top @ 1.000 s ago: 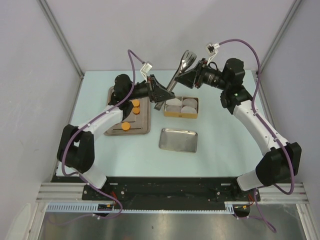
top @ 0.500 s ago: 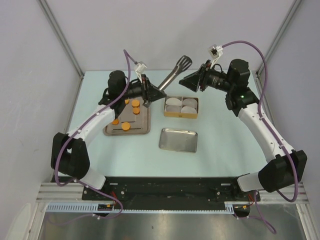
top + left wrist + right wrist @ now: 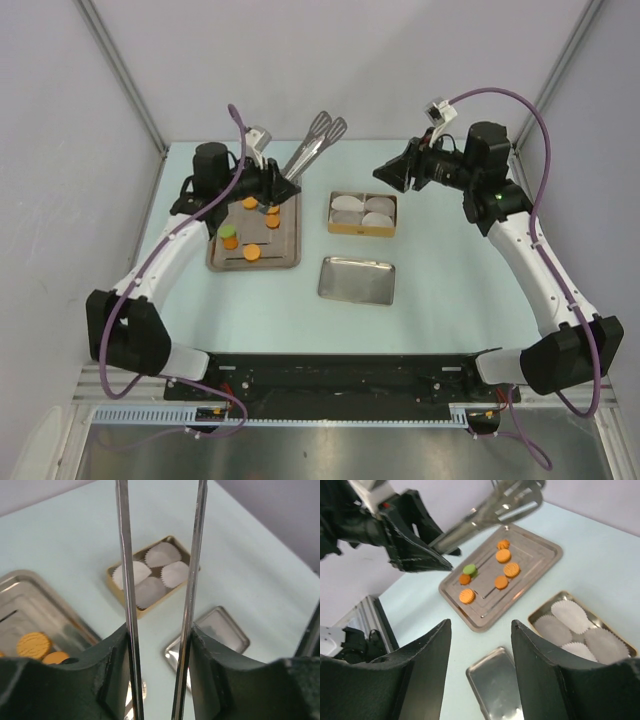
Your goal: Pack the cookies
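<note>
The left gripper [image 3: 276, 188] is clenched on the handles of metal tongs [image 3: 312, 148], whose tips point up and away from the table. The cookies [image 3: 252, 252], orange ones and a green one [image 3: 228, 231], lie on the steel tray [image 3: 286, 258] just beneath and beside that gripper. The right gripper [image 3: 385, 178] hangs spread and empty, well apart from them, beyond the box of paper liners [image 3: 363, 229]

Tongs [image 3: 312, 148], gold box [image 3: 362, 230] (w/ liners [image 3: 350, 206]), sm. tray [image 3: 356, 280]
</note>
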